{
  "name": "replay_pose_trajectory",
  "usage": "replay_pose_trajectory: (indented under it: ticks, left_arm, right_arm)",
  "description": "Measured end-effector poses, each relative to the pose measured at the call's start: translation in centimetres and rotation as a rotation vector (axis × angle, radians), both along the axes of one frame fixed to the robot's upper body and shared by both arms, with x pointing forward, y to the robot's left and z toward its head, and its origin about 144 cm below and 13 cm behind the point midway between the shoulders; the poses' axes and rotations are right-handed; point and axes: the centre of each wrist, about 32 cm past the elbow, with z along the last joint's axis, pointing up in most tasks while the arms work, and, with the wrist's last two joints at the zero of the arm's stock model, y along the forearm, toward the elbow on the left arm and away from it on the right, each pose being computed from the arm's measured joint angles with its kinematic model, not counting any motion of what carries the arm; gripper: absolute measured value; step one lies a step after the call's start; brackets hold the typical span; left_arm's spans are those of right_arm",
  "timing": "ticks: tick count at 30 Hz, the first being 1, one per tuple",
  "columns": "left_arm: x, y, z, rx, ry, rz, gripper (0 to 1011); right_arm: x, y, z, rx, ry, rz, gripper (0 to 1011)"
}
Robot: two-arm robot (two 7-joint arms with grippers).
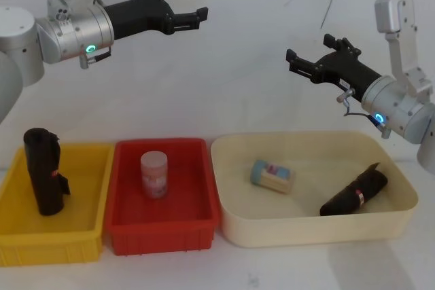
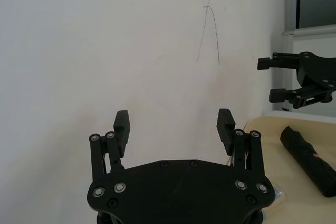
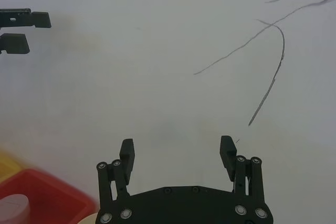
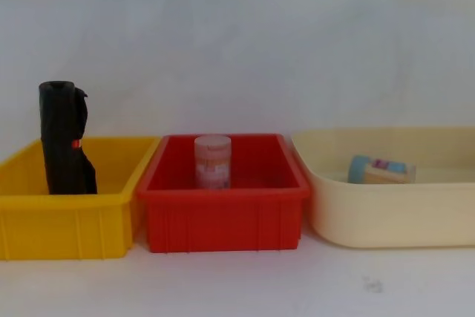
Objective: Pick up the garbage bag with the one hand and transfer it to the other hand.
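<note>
The garbage bag (image 1: 353, 193) lies on its side on the floor of the cream tub (image 1: 231, 232), in the tub's right half. Its long axis runs diagonally: the lower end points toward the front and centre of the tub, the upper end toward the rear right wall. A small red and white mark sits near mid-length. In the left wrist view the same roll (image 2: 307, 158) lies flat on the cream surface. The left end effector (image 1: 185, 3), on the wrist with the green ring, hangs high above the yellow bin (image 1: 20, 242) and red bin (image 1: 122, 236), pointing toward the robot's right; its fingers are spread apart and hold nothing, as its own wrist view (image 2: 174, 121) confirms. The right end effector (image 1: 309, 52), on the wrist with the blue ring, hangs above the cream tub, pointing toward the robot's left; its fingers are likewise spread apart and hold nothing (image 3: 178, 150). The two end effectors face each other and stand well apart, both well above the garbage bag. A second black roll (image 1: 44, 171), with a red mark and a loose flap, stands upright in the yellow bin. A pink jar (image 1: 154, 174) stands upright in the red bin. A blue-capped container (image 1: 272, 176) lies on its side in the left half of the cream tub, apart from the garbage bag. All three bins rest side by side on the white bench (image 1: 272, 269)
</note>
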Motion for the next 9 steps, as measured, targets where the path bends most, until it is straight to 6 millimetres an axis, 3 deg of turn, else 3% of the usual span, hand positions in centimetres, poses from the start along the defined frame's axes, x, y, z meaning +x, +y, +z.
replay_pose_trajectory:
  ticks: [9]
  left_arm:
    - [0.0, 0.0, 0.0, 0.0, 0.0, 0.0, 1001]
  right_arm:
    - [-0.1, -0.08, 0.12, 0.001, -0.003, 0.004, 1001]
